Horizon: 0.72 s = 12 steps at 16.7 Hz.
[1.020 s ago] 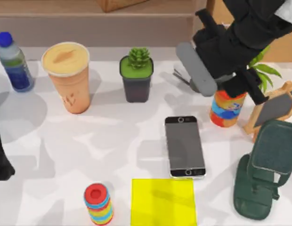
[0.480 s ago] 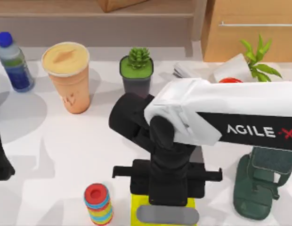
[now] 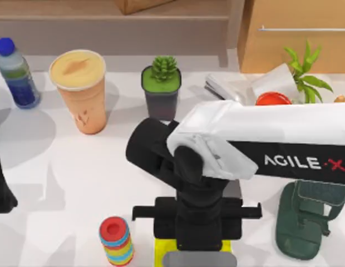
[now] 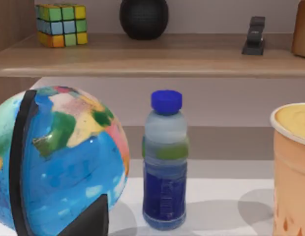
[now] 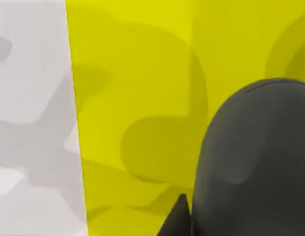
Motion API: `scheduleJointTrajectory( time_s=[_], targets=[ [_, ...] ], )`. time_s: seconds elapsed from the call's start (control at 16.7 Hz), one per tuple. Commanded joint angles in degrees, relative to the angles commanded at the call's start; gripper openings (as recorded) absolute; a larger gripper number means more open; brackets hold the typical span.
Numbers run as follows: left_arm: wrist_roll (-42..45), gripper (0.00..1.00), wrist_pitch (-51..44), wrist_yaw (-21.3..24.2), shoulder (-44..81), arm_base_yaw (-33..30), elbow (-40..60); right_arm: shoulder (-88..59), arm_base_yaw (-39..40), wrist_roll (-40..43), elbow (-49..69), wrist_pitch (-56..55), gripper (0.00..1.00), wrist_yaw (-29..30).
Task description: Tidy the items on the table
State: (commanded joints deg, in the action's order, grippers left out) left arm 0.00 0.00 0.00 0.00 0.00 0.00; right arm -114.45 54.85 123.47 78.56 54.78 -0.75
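The white desk point(image 3: 78, 183) is carrying everything. The right arm point(image 3: 261, 139) is reaching across it, its claw point(image 3: 197, 257) clamping the dark grey mouse point(image 5: 251, 162) over the yellow mat point(image 5: 137, 98). The orange-tan cup point(image 3: 79, 89) is standing at back left. The left arm point(image 3: 1, 189) is sitting at the left edge; its claw's state I cannot tell.

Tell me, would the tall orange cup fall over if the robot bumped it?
Probably, yes. The cup is tall and narrower at its base than at its rim, so a push near the top would likely tip it. It might then roll in a curve, since its sides taper. The top looks open, which may allow spilling.
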Motion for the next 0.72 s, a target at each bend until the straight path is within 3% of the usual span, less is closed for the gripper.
scheduleJointTrajectory(
  time_s=[0.54, 0.72],
  targets=[
    [0.00, 1.00, 0.00, 0.00, 0.00, 0.00, 0.00, -4.20, -1.83, 2.39, -4.86, 3.88, 0.00, -5.40],
    [0.00, 1.00, 0.00, 0.00, 0.00, 0.00, 0.00, -3.52, -1.57, 1.50, -4.07, 1.97, 0.00, -4.24]
  ],
)
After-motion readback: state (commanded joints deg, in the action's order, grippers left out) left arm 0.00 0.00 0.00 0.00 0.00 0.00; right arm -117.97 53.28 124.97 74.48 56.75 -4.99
